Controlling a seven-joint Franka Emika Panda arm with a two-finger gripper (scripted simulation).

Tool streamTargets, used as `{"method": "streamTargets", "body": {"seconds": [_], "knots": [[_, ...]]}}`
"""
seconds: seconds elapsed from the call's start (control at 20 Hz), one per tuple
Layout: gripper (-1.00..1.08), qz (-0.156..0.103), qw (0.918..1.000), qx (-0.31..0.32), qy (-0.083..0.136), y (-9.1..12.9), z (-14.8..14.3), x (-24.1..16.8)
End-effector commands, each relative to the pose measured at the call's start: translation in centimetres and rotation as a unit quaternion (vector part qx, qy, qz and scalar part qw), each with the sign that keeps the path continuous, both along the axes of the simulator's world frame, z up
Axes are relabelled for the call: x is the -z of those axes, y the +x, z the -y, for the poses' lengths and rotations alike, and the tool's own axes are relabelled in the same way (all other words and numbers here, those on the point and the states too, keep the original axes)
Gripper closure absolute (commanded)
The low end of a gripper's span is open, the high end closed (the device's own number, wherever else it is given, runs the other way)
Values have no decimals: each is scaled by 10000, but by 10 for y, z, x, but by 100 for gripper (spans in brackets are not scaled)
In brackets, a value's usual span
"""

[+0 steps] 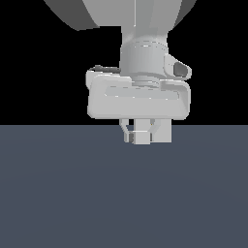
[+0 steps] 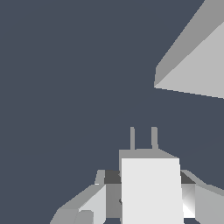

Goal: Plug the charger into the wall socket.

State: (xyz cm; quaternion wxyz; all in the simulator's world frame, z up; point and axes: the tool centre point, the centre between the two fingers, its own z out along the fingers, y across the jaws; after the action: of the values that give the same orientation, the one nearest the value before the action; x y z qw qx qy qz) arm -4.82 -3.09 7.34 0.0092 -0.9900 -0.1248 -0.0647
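White on white: one charger [image 1: 142, 131], a small plain block, sits between the fingers of the single gripper [image 1: 141, 137], which are closed against its sides just below the middle of the exterior view. One arm [image 1: 140, 48] comes down from the top of that frame, its wide pale hand body filling the centre. One flat slate-blue floor [image 1: 121, 193] takes up the lower half of the frame, under a black background.

From the wrist view, the charger [image 2: 151, 188] fills the lower centre of the picture, with two thin grey prongs [image 2: 154, 138] standing out side by side from its far face. Two fingers [image 2: 94, 203] flank it, one on each side, pressed to the block. One large white slab, the wall socket [image 2: 197, 72], shows only as a corner in the upper right of this picture, well apart from the prongs; its face and any holes in it cannot be made out from this angle.
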Motion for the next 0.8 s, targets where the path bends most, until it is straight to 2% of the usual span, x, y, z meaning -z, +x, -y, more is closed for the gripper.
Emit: {"method": "streamTargets", "body": {"seconds": [0.0, 0.3, 0.75], "knots": [[108, -4, 9994, 342, 3, 5, 22, -12], [108, -7, 9969, 782, -6, 9, 52, -26], [108, -8, 9967, 811, -11, 9, 55, -27]]}}
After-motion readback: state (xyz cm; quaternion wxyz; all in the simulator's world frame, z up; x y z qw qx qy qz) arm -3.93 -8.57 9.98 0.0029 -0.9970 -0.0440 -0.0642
